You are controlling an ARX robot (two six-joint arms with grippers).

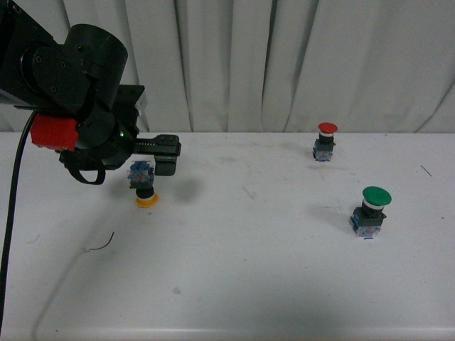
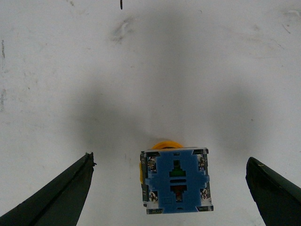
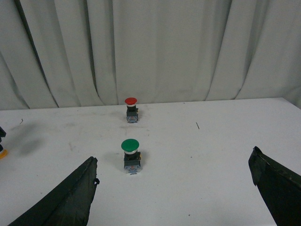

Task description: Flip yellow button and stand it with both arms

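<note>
Resting cap-down on the bench [image 1: 270,277], the yellow button [image 1: 144,186] sat at the left of the scene, its blue-grey contact block uppermost and its round yellow cap against the surface. The left hand [image 2: 169,158] hung directly over it, fingers [image 2: 70,188] spread wide on either side of the block and touching nothing. The right hand [image 3: 174,156] was likewise wide open and empty, well away from the button.

The button looked small, light and rigid, a hard plastic part unlikely to deform. Balanced on the domed cap, it would probably tip or skid at a nudge. The flat, squared sides of the block seemed the surest place to pinch. The smooth cap looked slippery, so the second hand would do better steadying the black collar during the turn.
</note>
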